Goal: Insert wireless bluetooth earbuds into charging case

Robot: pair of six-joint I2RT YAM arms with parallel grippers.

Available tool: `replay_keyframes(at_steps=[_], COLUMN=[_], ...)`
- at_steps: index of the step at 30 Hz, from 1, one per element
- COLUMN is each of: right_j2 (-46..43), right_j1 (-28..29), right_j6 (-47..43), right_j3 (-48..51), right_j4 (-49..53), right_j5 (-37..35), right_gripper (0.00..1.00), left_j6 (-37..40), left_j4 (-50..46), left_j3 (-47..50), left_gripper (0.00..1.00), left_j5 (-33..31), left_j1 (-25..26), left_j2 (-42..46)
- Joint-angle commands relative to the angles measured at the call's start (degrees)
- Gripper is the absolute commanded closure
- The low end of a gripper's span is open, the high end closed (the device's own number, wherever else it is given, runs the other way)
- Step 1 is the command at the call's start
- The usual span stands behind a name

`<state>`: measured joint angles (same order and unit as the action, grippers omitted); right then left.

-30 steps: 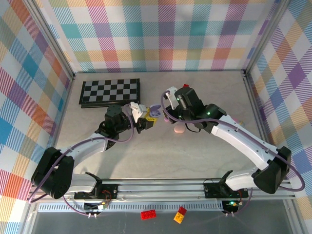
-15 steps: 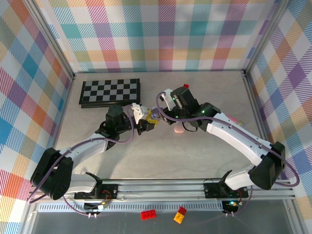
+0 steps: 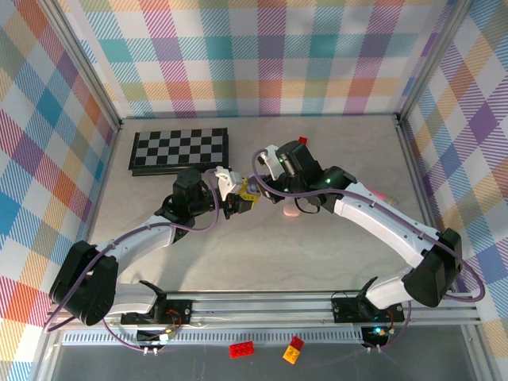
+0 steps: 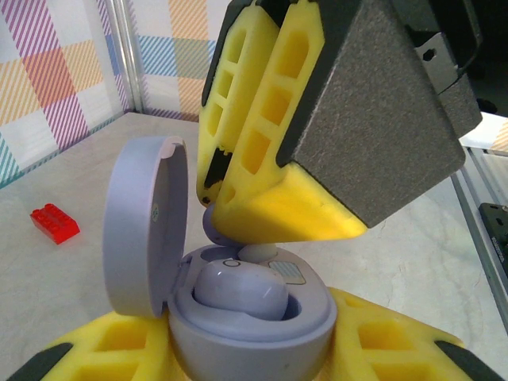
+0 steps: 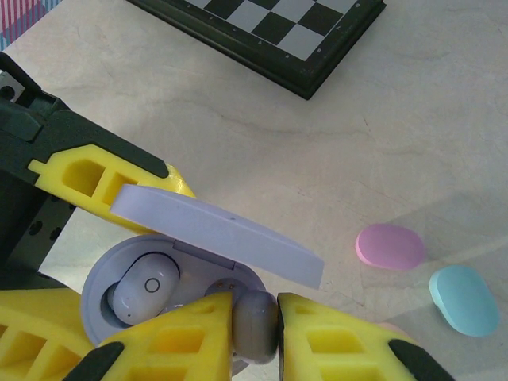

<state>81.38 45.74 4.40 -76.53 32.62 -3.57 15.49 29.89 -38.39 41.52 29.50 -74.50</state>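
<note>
Second earbud held at the open case, over mid-desk

The left claw (image 4: 250, 361) is closed partway round the round lilac plastic charging case (image 4: 254, 329). Its lid stands open, and one glossy lilac earbud (image 5: 143, 286) sits in its socket. The right claw (image 5: 255, 340) pinches a pale grey glossy earbud (image 5: 255, 316) just above the free socket, hemmed between lid and rim. The black-and-white chessboard (image 3: 180, 149) lies by the desk's (image 3: 317, 262) far left corner. A pink oval pod (image 5: 389, 246) and a light blue oval pod (image 5: 464, 300) lie apart from the case. Bare desk runs to the near rail.
</note>
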Motion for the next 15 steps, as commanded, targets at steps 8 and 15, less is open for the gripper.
replay_keyframes(at_steps=[8,15], right_j2=[-0.6,-4.0], right_j1=[-0.1,-0.4], right_j6=[0.3,1.8], right_j3=[-0.8,1.1], right_j4=[-1.6,-2.6], right_j5=[2.1,2.5], right_gripper=[0.71,0.69], left_j6=[-0.5,-0.6], left_j4=[2.0,1.9], left_j3=[-2.0,-2.0], left_gripper=[0.77,0.77], left_j5=[1.3,1.0], left_j1=[0.6,0.6], left_j2=[0.2,0.1])
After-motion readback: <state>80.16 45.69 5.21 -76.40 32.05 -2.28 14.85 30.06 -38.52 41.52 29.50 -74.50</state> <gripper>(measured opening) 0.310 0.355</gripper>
